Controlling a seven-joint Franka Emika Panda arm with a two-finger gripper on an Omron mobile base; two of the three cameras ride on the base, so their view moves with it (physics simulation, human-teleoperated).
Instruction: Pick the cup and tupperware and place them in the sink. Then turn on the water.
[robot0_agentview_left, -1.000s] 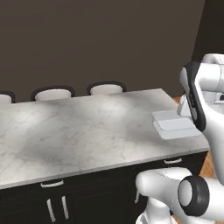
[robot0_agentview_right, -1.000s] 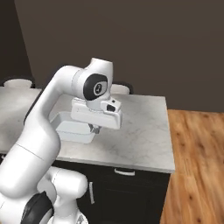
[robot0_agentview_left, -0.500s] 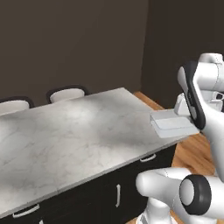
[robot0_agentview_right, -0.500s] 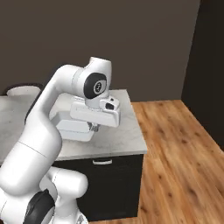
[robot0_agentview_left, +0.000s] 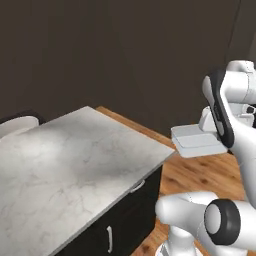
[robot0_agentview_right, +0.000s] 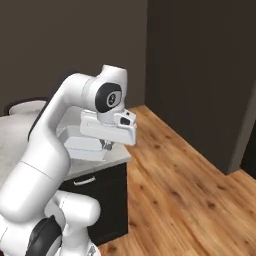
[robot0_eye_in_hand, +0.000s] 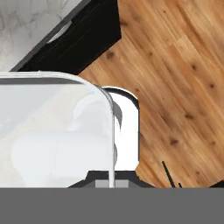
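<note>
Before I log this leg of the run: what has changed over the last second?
The base has swung right: the marble counter slid left in both base views and the wood floor came into sight. The pincer stays shut on the tupperware, carried level at the same height beside the arm.

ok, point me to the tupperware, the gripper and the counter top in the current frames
tupperware (robot0_agentview_left: 197, 141): left base view, on its flat pale inside, held up in the air beside the counter.
gripper (robot0_agentview_right: 106, 144): right base view, at the fingertips clamped on the tupperware's rim.
counter top (robot0_agentview_left: 70, 160): left base view, bare marble surface near the middle.
</note>
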